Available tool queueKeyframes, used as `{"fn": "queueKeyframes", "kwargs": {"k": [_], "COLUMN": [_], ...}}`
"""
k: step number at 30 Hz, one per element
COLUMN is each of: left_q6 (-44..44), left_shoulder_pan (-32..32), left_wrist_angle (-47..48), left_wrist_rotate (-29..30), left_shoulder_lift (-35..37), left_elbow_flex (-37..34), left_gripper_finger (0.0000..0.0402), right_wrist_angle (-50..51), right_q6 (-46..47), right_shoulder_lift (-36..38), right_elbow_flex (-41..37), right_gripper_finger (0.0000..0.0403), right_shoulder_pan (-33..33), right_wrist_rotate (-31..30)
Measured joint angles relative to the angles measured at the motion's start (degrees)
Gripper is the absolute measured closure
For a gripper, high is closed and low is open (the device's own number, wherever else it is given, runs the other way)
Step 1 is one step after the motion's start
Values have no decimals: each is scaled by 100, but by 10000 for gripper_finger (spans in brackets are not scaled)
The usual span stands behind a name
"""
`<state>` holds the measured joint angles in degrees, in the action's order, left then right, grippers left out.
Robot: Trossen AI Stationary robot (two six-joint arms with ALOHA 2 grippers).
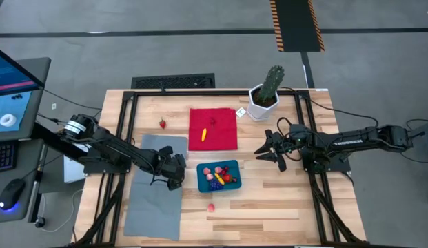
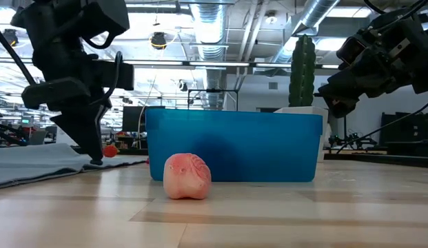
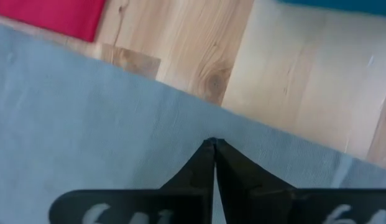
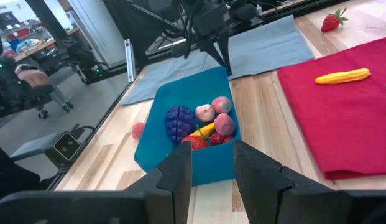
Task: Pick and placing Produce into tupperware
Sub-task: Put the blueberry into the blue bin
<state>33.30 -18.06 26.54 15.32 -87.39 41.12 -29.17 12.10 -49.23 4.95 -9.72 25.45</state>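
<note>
Nearest the low camera, a pink piece of produce (image 2: 187, 176) is seen lying on the bare wooden worktop (image 2: 282, 217) just in front of the teal tupperware (image 2: 234, 145); from there only the container's wall is visible, and its contents are hidden. The contents are revealed by the right wrist view: a dark blue-purple cluster (image 4: 179, 122), pink pieces (image 4: 215, 113), a yellow piece and red pieces are gathered inside, with the same stray pink piece outside the wall nearest the low camera. In the high view, the tupperware is placed near the middle of the worktop, just below the red cloth (image 1: 213, 129), on which a yellow piece (image 1: 203, 134) and a small red piece are laid; a strawberry (image 1: 162, 124) is left on bare wood beside the cloth's left edge. The left claw (image 1: 176, 180) is found at the right edge of the grey mat (image 1: 155, 186), near the tupperware's left wall, its fingers pressed together with nothing between them, as shown by its own wrist view. The right claw (image 1: 272, 154) is held spread and empty to the right of the container, with open wood between. Farther back, a cactus in a white pot (image 1: 265, 96) is stood by the cloth's far right corner.
</note>
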Motion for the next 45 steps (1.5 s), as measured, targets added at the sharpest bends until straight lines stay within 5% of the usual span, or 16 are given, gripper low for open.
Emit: {"fn": "queueKeyframes", "kwargs": {"k": [15, 21, 30, 35, 45], "left_q6": [-390, 312, 371, 134, -269], "left_shoulder_pan": [-65, -56, -33, -33, 152], "left_wrist_angle": [861, 1340, 963, 721, 563], "left_wrist_rotate": [274, 340, -415, -334, -292], "left_shoulder_lift": [335, 411, -114, -186, -186], "left_elbow_flex": [533, 530, 256, 258, 258], "left_gripper_finger": [401, 399, 285, 226, 231], "right_wrist_angle": [26, 44, 20, 5, 2], "right_q6": [-2, 0, 0, 0, -2], "right_shoulder_lift": [1, 0, 1, 2, 1], "right_elbow_flex": [-2, -4, -4, -4, -4], "right_gripper_finger": [263, 263, 263, 263, 264], "right_shoulder_pan": [-2, -2, 0, -2, -1], "right_wrist_rotate": [0, 0, 0, 0, -17]}}
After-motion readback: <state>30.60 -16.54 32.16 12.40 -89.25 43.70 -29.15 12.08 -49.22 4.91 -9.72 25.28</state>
